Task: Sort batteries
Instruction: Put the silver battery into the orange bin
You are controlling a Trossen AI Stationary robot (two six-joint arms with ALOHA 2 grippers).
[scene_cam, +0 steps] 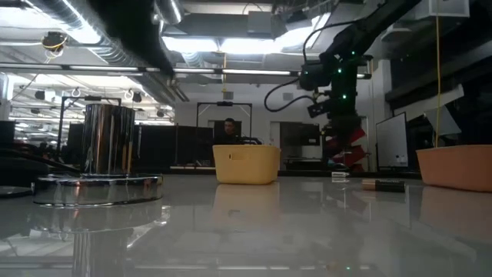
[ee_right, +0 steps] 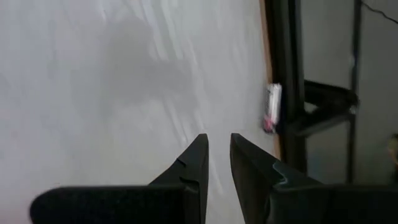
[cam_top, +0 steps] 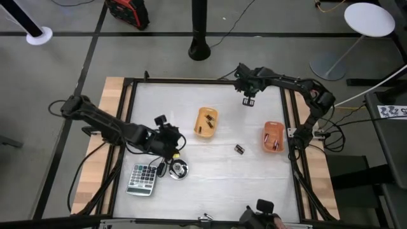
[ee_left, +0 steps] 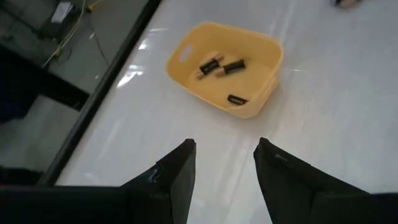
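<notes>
Batteries point(ee_left: 222, 66) lie in yellow bin point(ee_left: 264, 74); left hand point(ee_left: 224, 165) open, seemingly empty.

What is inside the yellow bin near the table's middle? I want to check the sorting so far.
The yellow bin holds three dark batteries: two close together, one apart by the near wall. The wall hides a strip of the floor, so a further cell there cannot be excluded.

Two bins point(cam_top: 205, 123), two loose batteries point(cam_top: 240, 149), one calculator point(cam_top: 142, 179).
</notes>
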